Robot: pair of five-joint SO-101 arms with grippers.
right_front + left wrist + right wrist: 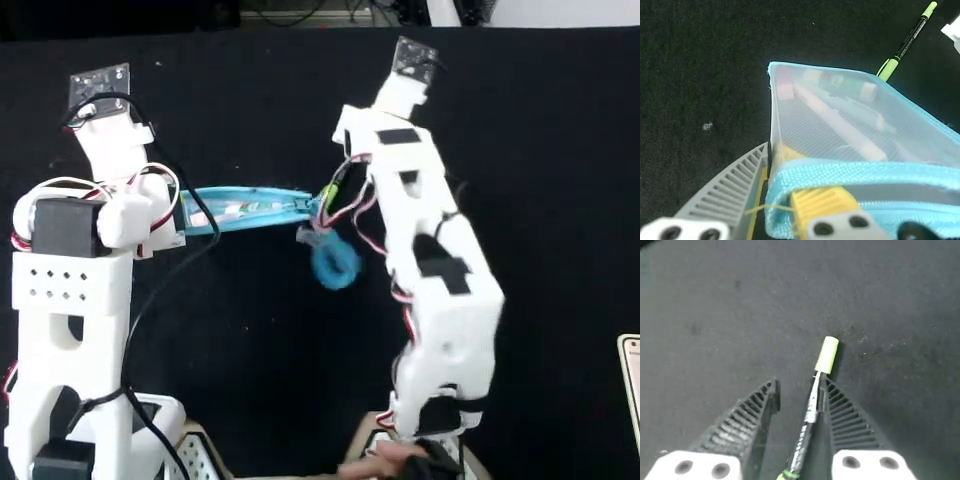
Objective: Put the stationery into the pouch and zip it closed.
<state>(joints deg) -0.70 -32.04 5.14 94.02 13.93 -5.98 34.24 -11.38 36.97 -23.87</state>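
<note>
Currently, the right gripper [800,385] stands with its jaws partly open. The pen [827,356], black-bodied with a lime-green cap, lies lengthwise in the gap. It rests along the inner face of one finger [845,415] and is clear of the other, so it is not clamped. Its cap end projects past the fingertips, above the black table cloth [715,300].

The left gripper [775,150] is clamped on the pouch [850,125]. Its grey finger [725,195] bears on one side of the mesh wall and its yellow finger [817,202] on the other, at the corner beside the light-blue zip band [865,175]. White stick-shaped items and small blocks are visible inside through the mesh. The pen's green end shows beyond the pouch's far edge.

In the high view, the pouch is seen edge-on near the centre of the table. It extends from the left gripper toward 3 o'clock and ends at the right arm. The green of the pen shows at that 3 o'clock end; whether it touches the pouch cannot be told. A blue ring [335,262] sits just beside that end, at 5 o'clock from it. Whether the ring is attached to the pouch cannot be told.
</note>
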